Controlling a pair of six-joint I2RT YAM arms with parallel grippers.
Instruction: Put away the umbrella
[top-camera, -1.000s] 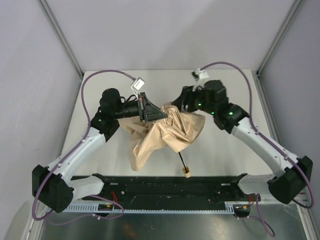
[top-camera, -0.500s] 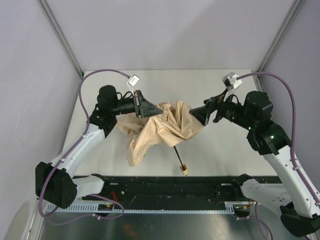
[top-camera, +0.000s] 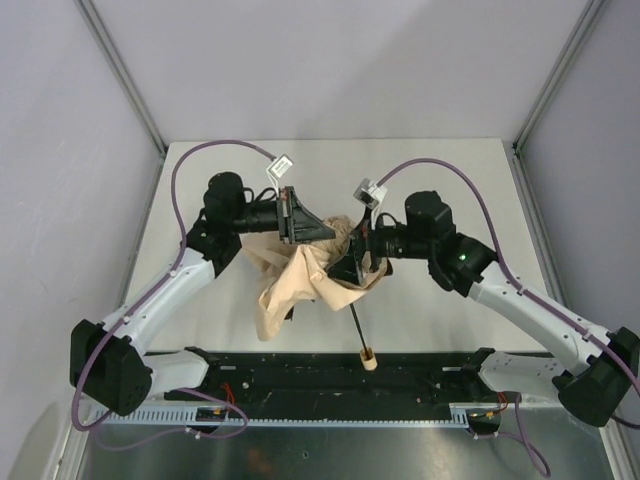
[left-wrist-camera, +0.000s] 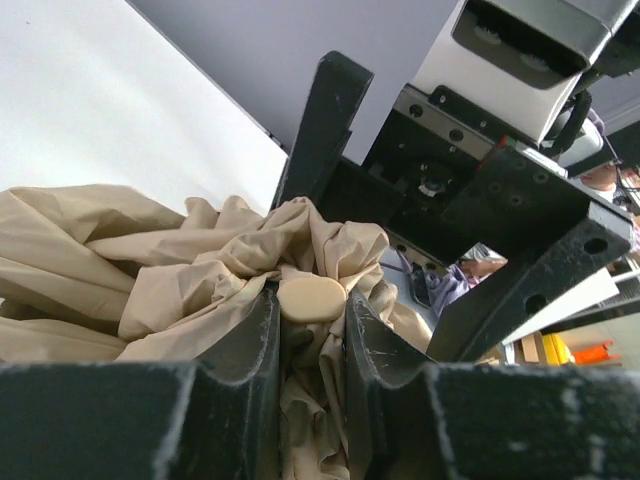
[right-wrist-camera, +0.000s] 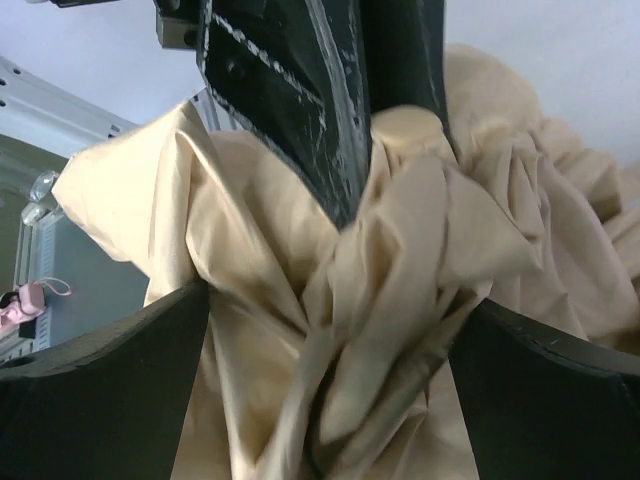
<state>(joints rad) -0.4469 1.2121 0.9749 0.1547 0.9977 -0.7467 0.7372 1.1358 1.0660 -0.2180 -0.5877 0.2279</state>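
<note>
At the middle of the table (top-camera: 440, 170), the left gripper (top-camera: 328, 231) is clamped on the umbrella (top-camera: 300, 285). Its fingers (left-wrist-camera: 255, 340) pinch bunched beige fabric and a pale round cap (left-wrist-camera: 311, 297) at the canopy's top. Facing it, the right gripper (top-camera: 356, 262) has its jaws spread wide, with crumpled cloth lying between them. The canopy hangs well above the tabletop. The black shaft (top-camera: 357, 325) runs toward the near edge and ends in the wooden handle (top-camera: 367, 355).

The crumpled beige fabric folding umbrella (top-camera: 300, 285) hides the upper length of its thin black shaft (top-camera: 357, 325) and the fingertips of the right hand (top-camera: 355, 258). The wrist view's edges crop both fingers.
</note>
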